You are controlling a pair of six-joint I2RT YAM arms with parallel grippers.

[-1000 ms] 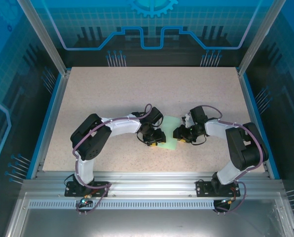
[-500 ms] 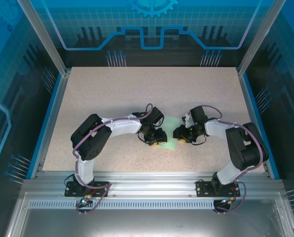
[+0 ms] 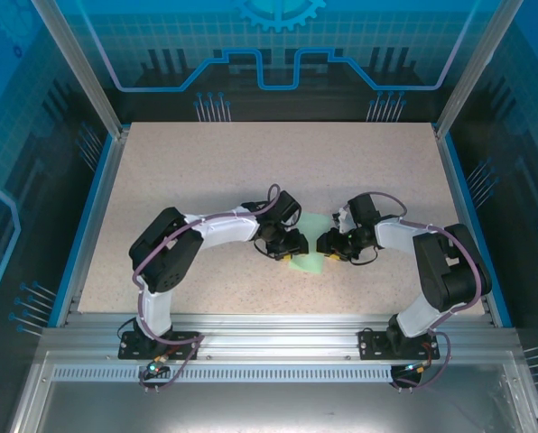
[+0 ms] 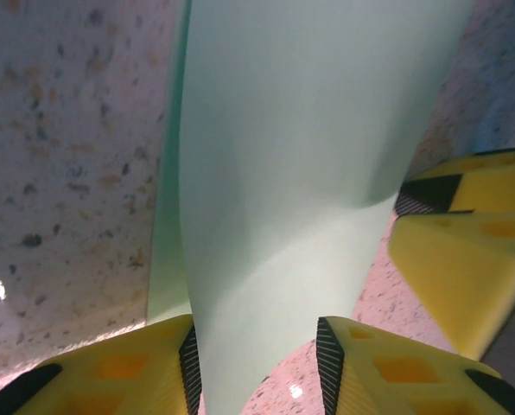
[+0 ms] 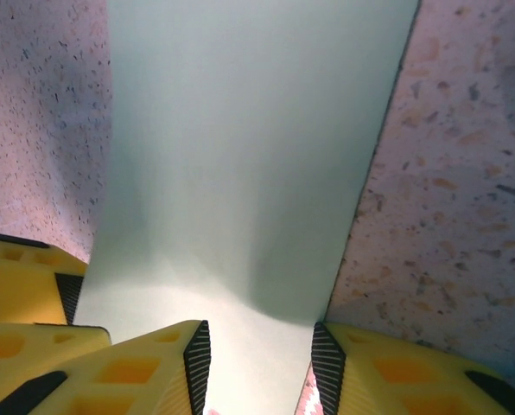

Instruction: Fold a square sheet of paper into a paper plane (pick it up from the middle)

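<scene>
Top external view: both arms bent inward over the speckled table (image 3: 251, 171), with left gripper (image 3: 291, 249) and right gripper (image 3: 327, 244) facing each other near its middle, close together but apart. Between and beneath them, the square sheet of paper (image 3: 307, 262), pale mint green, showing as a strip that runs out past them on the far side and the side toward the arm bases. Left wrist view: sheet bowed in a smooth curve, narrowing toward the camera and running down between the two yellow fingers (image 4: 111, 372). A second strip of green beneath it along its left edge. Lying against the black pad (image 4: 189, 363) on one side, separated from the other pad by a sliver of bare table. Jaws parted, not clamped on the paper. At the right edge, a yellow finger of the other gripper, just beside the sheet's edge. Right wrist view: sheet filling the gap between that gripper's fingers and spreading past one of them on the left. Jaws likewise spread apart, nothing pinched flat. Cannot tell whether either set of fingertips presses on the paper.
</scene>
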